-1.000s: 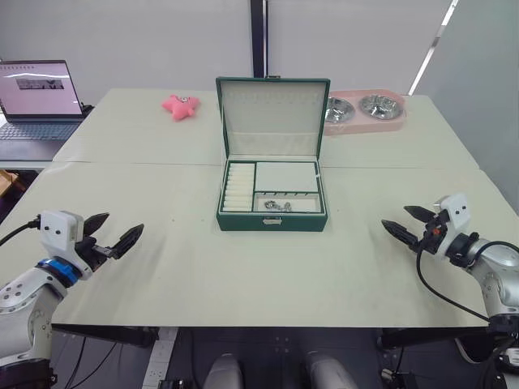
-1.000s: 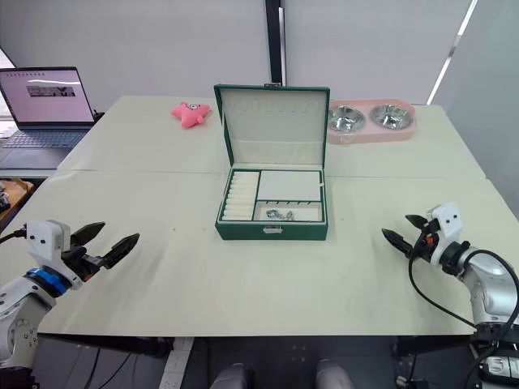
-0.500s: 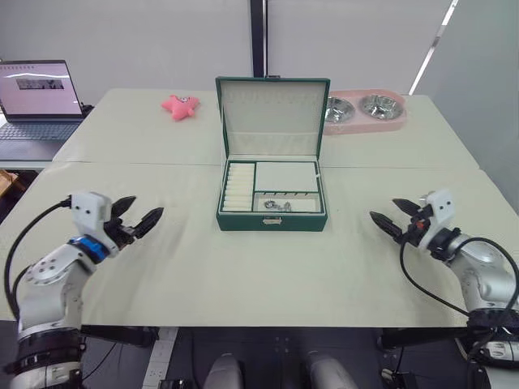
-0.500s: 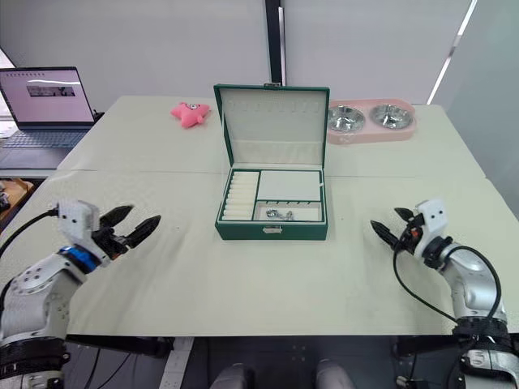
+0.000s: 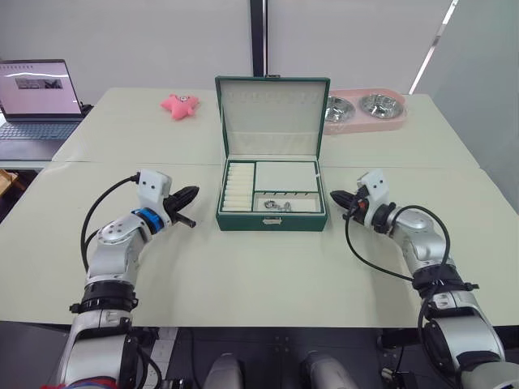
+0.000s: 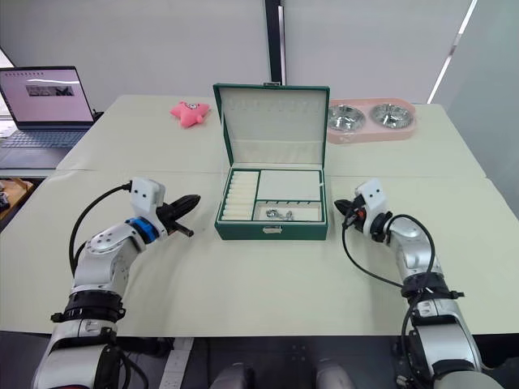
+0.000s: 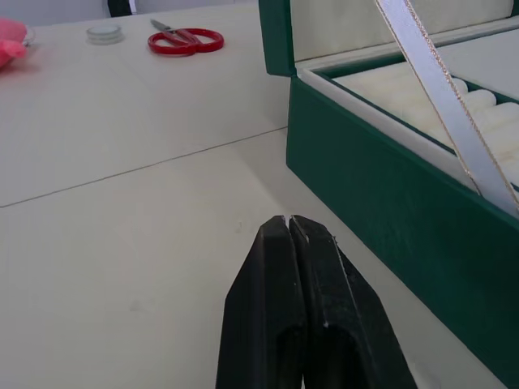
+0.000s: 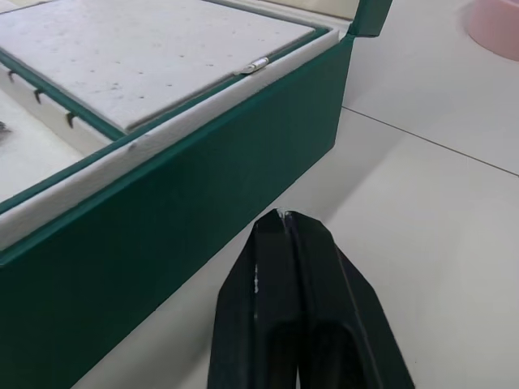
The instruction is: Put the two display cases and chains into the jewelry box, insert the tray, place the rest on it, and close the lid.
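The green jewelry box (image 5: 272,220) stands open in the middle of the table, its lid (image 5: 272,113) upright at the back. A cream tray (image 5: 285,174) with ring rolls and a flat pad lies inside it. Small silvery chain pieces (image 5: 274,206) rest in the front compartment. The display cases are out of view. My left gripper (image 5: 195,193) is shut and empty, just left of the box; its tip (image 7: 288,220) sits close to the green wall (image 7: 381,203). My right gripper (image 5: 335,195) is shut and empty, just right of the box (image 8: 162,235), apart from it.
A laptop (image 5: 36,97) sits at the far left. A pink star toy (image 5: 180,105) lies behind the box on the left, and a pink double bowl (image 5: 365,110) on the right. Red scissors (image 7: 186,39) and a small round lid (image 7: 104,32) lie further back.
Both arms have swung inward from the table's outer edges to either side of the box. Both grippers have gone from wide open to shut.
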